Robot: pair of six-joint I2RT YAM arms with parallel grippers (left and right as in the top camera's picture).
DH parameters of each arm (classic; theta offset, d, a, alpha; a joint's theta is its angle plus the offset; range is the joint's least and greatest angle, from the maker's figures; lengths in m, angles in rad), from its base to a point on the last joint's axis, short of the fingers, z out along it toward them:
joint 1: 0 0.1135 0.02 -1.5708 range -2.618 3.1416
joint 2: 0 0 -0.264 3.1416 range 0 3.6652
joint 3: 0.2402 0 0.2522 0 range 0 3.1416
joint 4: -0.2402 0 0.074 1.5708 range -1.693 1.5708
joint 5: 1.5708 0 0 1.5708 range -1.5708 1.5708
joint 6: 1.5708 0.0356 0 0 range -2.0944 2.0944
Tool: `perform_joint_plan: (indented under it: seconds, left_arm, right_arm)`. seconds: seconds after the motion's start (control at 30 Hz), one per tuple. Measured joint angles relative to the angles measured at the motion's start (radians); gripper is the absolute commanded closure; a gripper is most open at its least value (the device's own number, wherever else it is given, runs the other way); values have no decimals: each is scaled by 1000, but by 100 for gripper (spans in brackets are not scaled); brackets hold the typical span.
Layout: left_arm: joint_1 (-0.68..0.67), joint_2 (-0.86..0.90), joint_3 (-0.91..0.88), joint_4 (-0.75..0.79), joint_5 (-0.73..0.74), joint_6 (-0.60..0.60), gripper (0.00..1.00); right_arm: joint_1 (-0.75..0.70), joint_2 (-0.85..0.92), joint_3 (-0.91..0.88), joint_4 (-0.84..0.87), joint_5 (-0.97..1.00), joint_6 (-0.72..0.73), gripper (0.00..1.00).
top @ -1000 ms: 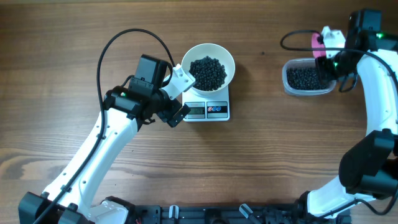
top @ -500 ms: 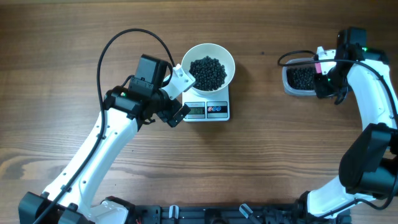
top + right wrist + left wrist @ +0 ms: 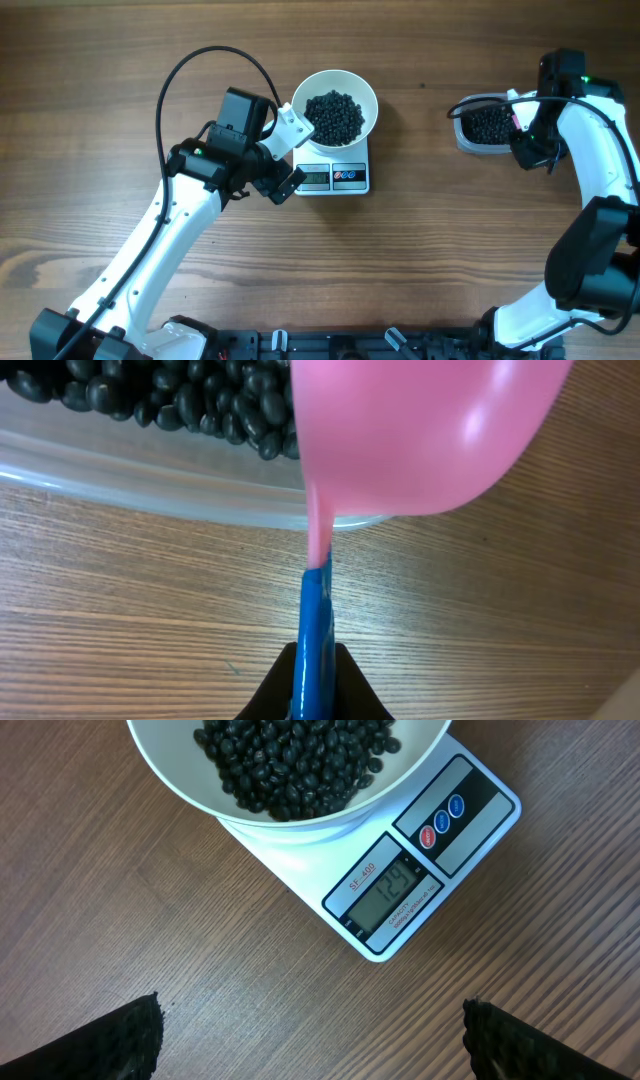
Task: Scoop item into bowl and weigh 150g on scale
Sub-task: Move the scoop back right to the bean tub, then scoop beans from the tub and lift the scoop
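1. Nearest, the left arm (image 3: pixel 150 240) slants up from the near left edge of the wooden worktop (image 3: pixel 450 250). Its black cable (image 3: pixel 190 60) arches beyond it, left of the bowl.
2. The left claw (image 3: pixel 298 152) hangs with its jaws wide apart and holds nothing, just left of the scale (image 3: pixel 335 178). From overhead, the white wrist bracket overlaps the bowl's left rim and one finger lies by the scale's left edge; I cannot tell whether either touches. In the left wrist view only bare wood lies between the two fingertips.
3. The scale lies flat on the worktop. Its display (image 3: pixel 392 892) appears to read 129, and a red and two blue buttons (image 3: pixel 442 820) sit beside it.
4. The bowl (image 3: pixel 368 92) stands on the scale and covers its far part. Beans (image 3: pixel 334 116) are heaped in its middle.
5. To the right, well apart from the scale, the right claw (image 3: pixel 314 682) is clamped on the blue handle of the scoop (image 3: pixel 420 430). The pink cup hangs over the rim of the tub (image 3: pixel 120 485). Only its underside shows, so its load cannot be told.
6. The tub holds more beans. The scoop hides part of it, and from overhead the right arm and its cable cross the tub's right side.
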Motion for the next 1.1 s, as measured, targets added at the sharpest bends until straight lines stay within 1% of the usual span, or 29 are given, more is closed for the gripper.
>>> perform_joint_plan:
  seconds: [0.23,0.47,0.7,0.93,1.1]
  left_arm:
    - [0,0,0,0,0,0,0]
    - [0,0,0,0,0,0,0]
    - [0,0,0,0,0,0,0]
    - [0,0,0,0,0,0,0]
    - [0,0,0,0,0,0,0]
  right_arm:
    - [12,60,0,-21,3,-19,96]
    - [98,64,0,-32,-20,-69,96]
    - [184,73,0,-39,-39,-82,96]
    - [188,110,8,-71,-52,-72,96]
    - [187,111,18,-93,-139,-62,96]
